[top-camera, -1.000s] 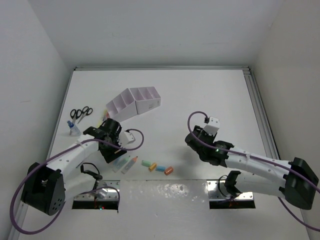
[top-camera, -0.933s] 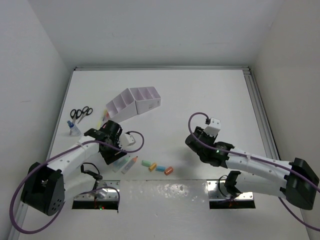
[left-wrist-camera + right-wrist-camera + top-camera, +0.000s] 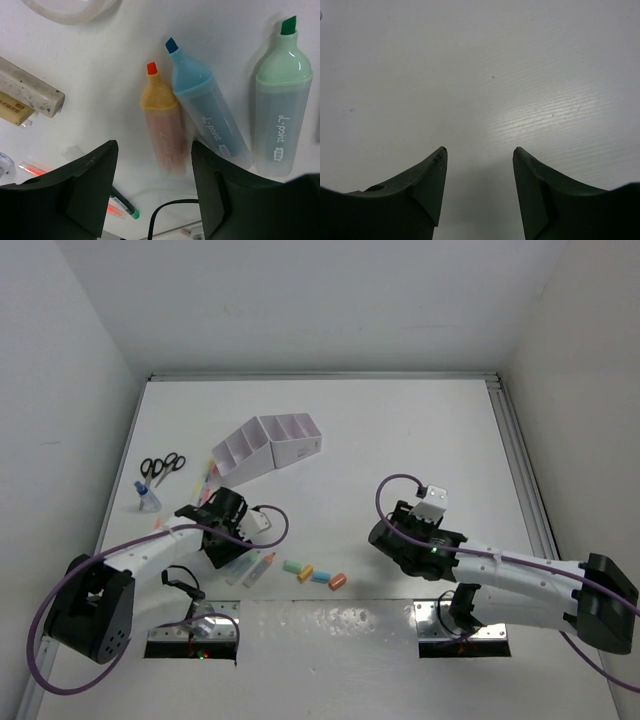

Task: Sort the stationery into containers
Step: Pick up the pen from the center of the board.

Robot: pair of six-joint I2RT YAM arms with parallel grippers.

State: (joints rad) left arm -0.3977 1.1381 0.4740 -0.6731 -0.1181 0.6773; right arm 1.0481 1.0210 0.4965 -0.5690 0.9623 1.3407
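left claw (image 3: pixel 152 195) spread wide above orange highlighter (image 3: pixel 162 130), poised to straddle it; right claw (image 3: pixel 479 185) also spread, parked aside over worktop (image 3: pixel 470 65).

Left wrist view: white script on the barrels of the blue highlighter (image 3: pixel 210 115) and the green highlighter (image 3: pixel 281 115) reads "point" after one unclear leading letter and a dot; the small printed block below it is illegible. Same script on the orange highlighter (image 3: pixel 162 130) is too faint to read. Red marks on the eraser (image 3: pixel 27 92) sleeve are unreadable.
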